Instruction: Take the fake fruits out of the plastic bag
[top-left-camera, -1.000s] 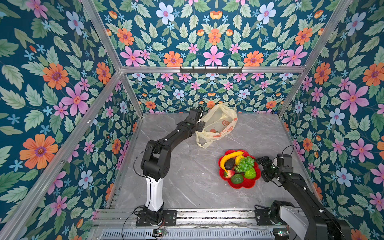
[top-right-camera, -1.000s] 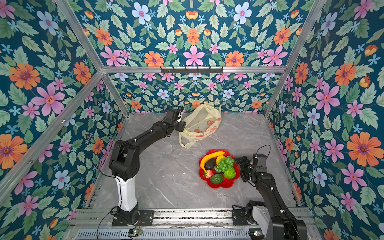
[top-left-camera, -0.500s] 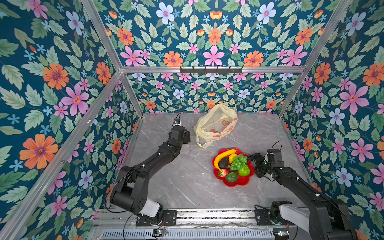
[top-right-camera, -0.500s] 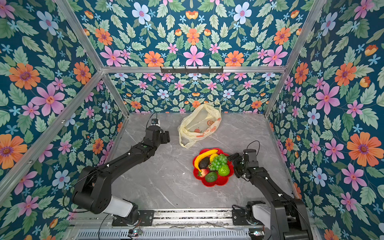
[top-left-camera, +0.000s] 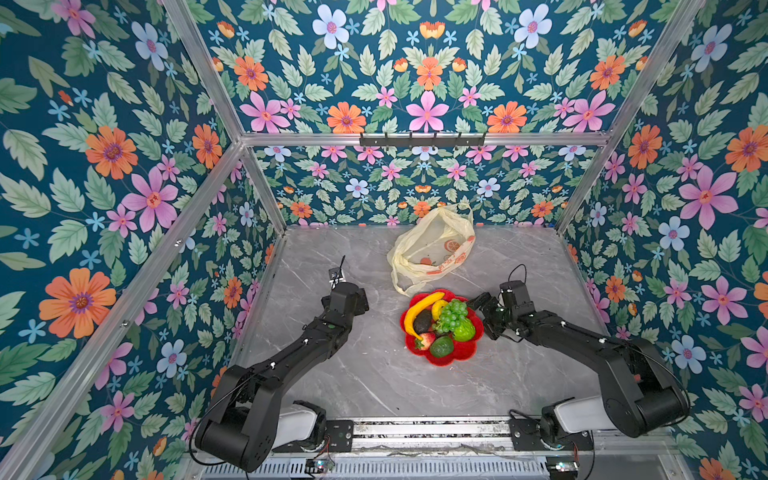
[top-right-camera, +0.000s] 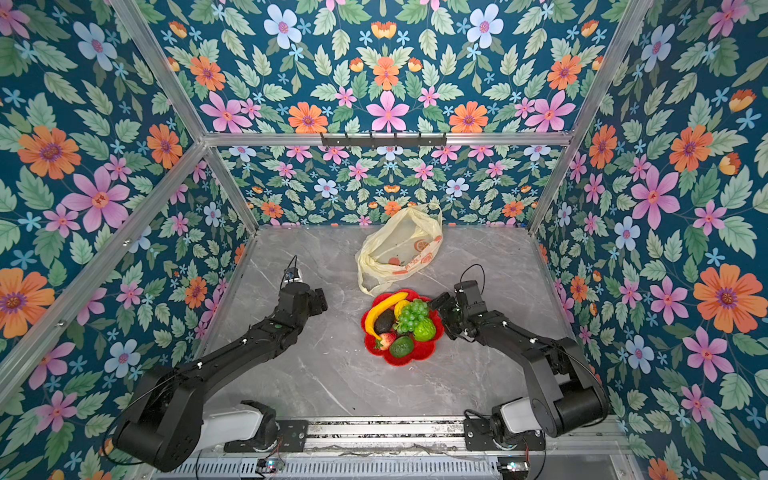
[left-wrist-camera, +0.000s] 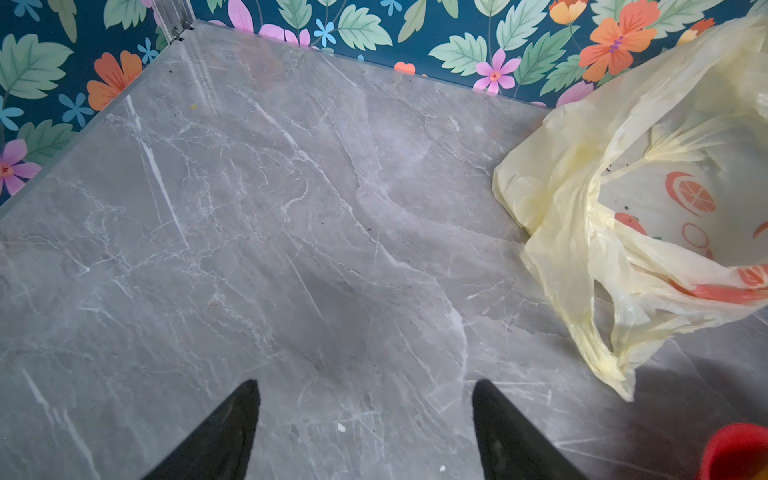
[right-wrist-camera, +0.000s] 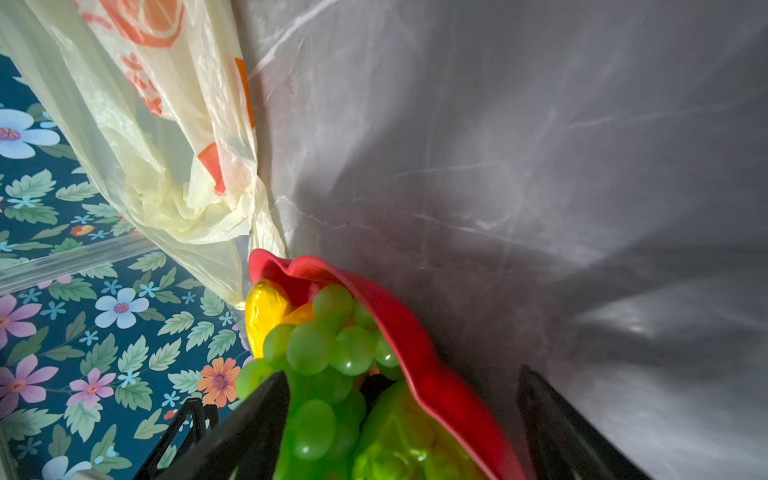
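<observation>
The plastic bag (top-left-camera: 432, 249) (top-right-camera: 399, 249) lies crumpled at the back of the table with its mouth open, and no fruit shows inside it in the left wrist view (left-wrist-camera: 648, 199). The fake fruits are piled on a red flower-shaped plate (top-left-camera: 453, 360) (top-right-camera: 415, 360): banana (top-left-camera: 419, 312), grape bunch (top-left-camera: 454, 312) (right-wrist-camera: 328, 345), avocado (top-left-camera: 423, 321), bumpy green fruit (top-left-camera: 464, 331), dark green fruit (top-left-camera: 441, 346), strawberry (top-left-camera: 426, 341). My left gripper (top-left-camera: 362, 300) (left-wrist-camera: 365, 386) is open over bare table, left of the bag. My right gripper (top-left-camera: 484, 313) (right-wrist-camera: 401, 374) is open, straddling the plate's right rim (right-wrist-camera: 415, 332).
Floral walls with aluminium posts close in the grey marble table (top-left-camera: 374, 374) on three sides. A black hook rail (top-left-camera: 422, 139) hangs on the back wall. The plate's back edge lies close to the bag's loop handle (top-left-camera: 405, 289).
My left arm drew back from the bag toward the front left and sank a little. My right gripper moved left and toward the back, and the red plate with its fruits slid that way, nearer the bag.
</observation>
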